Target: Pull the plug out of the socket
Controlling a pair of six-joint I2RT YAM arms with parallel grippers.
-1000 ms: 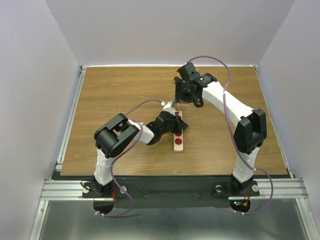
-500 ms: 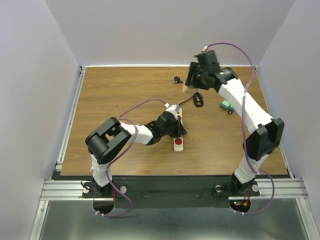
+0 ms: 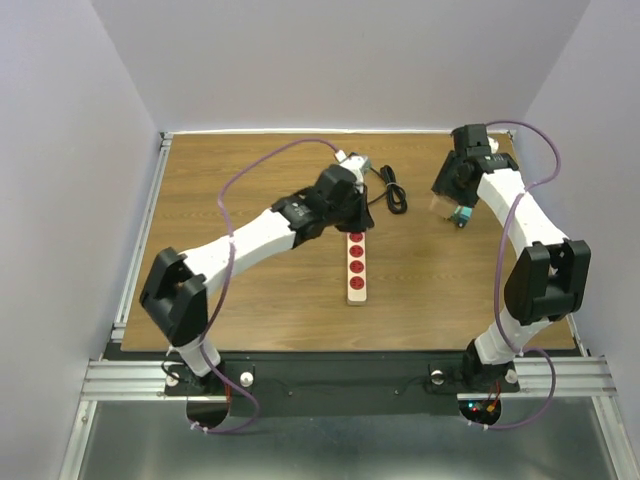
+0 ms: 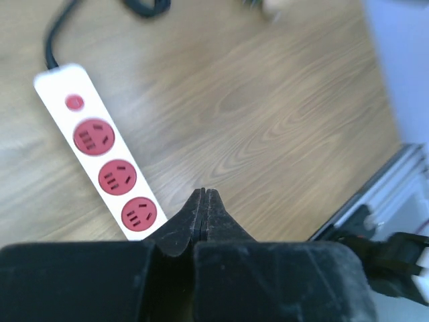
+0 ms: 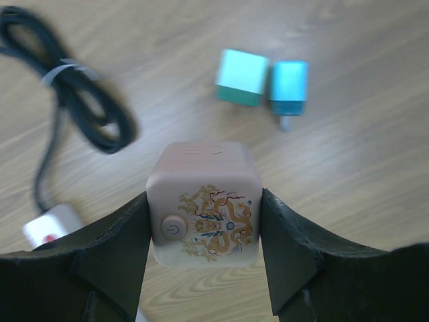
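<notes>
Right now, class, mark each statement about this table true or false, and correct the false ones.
1. The right tool grips a pink cube plug. True.
2. The left tool is wide open. False: its fingers are shut on nothing.
3. A plug sits in the power strip. False: the red outlets in view are empty.
4. Two teal blocks lie side by side on the table. True.

The top camera looked steeply down from the near edge over the whole table [image 3: 250, 290]. Both wrist cameras hung close above the wood, each catching the switch end of the socket [image 4: 100, 161] and its cord [image 4: 52, 40].
</notes>
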